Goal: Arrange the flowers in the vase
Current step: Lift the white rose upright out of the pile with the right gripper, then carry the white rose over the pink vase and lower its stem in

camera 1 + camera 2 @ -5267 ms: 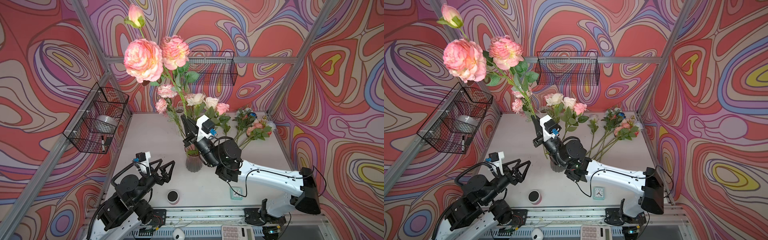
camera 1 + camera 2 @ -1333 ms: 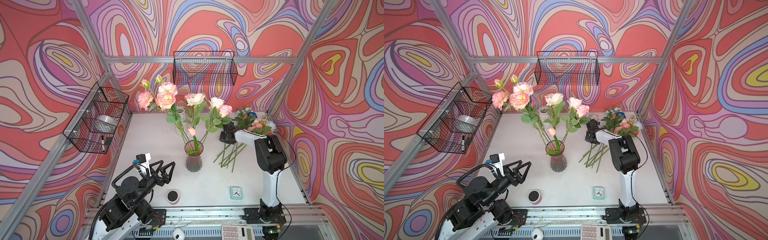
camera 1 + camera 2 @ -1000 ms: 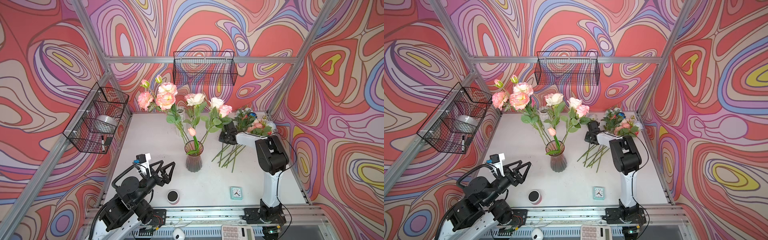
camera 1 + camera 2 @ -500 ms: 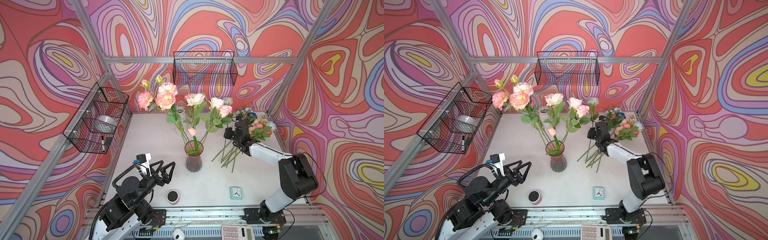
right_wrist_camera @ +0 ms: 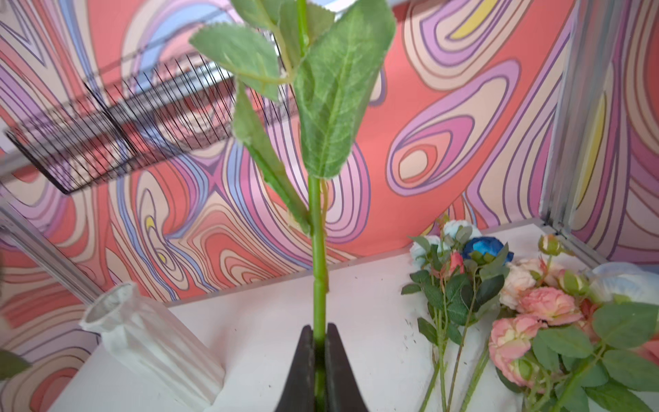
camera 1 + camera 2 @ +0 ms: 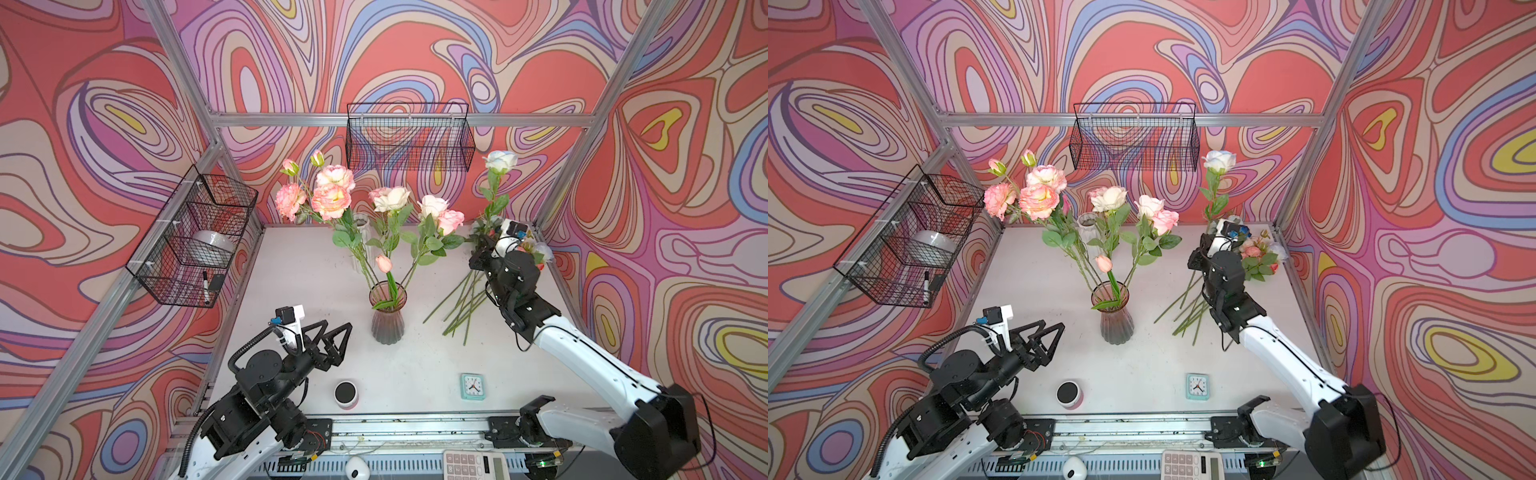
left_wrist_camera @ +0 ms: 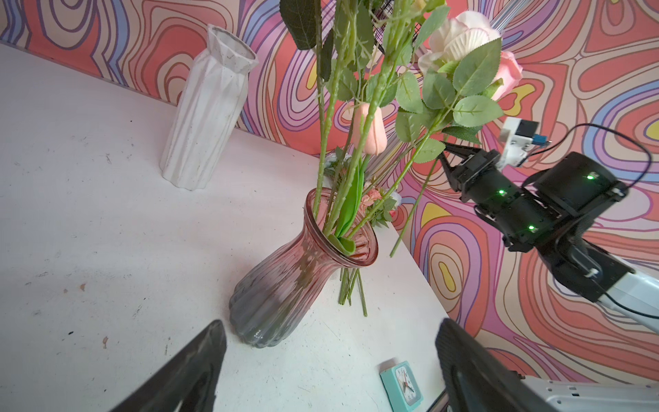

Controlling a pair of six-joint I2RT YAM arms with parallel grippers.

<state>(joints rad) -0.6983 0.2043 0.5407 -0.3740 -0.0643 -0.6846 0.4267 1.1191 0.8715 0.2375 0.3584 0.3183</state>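
Observation:
The ribbed pink-grey glass vase (image 6: 386, 320) (image 6: 1116, 320) (image 7: 303, 278) stands mid-table and holds several flowers (image 6: 332, 199) with pink, peach and cream heads. My right gripper (image 5: 320, 330) (image 6: 478, 261) is shut on the green stem (image 5: 318, 249) of a pale blue rose (image 6: 500, 160) (image 6: 1219, 161), held upright above the back right of the table. Beneath it lies a pile of flowers (image 6: 461, 303) (image 5: 535, 306) with pink, cream and dark blue heads. My left gripper (image 6: 337, 325) (image 6: 1054, 325) (image 7: 331, 328) hovers open and holds nothing, front left of the vase.
A white ribbed vase (image 6: 360, 232) (image 7: 207, 110) stands behind the glass one. A teal clock (image 6: 472, 385) and a small pink cylinder with a black top (image 6: 346, 393) sit near the front edge. Wire baskets hang on the back wall (image 6: 409, 137) and left wall (image 6: 195, 237).
My right gripper has risen from the pile with the pale blue rose, whose head now stands high by the back basket. The right arm's elbow has moved toward the front right. The left arm has not moved.

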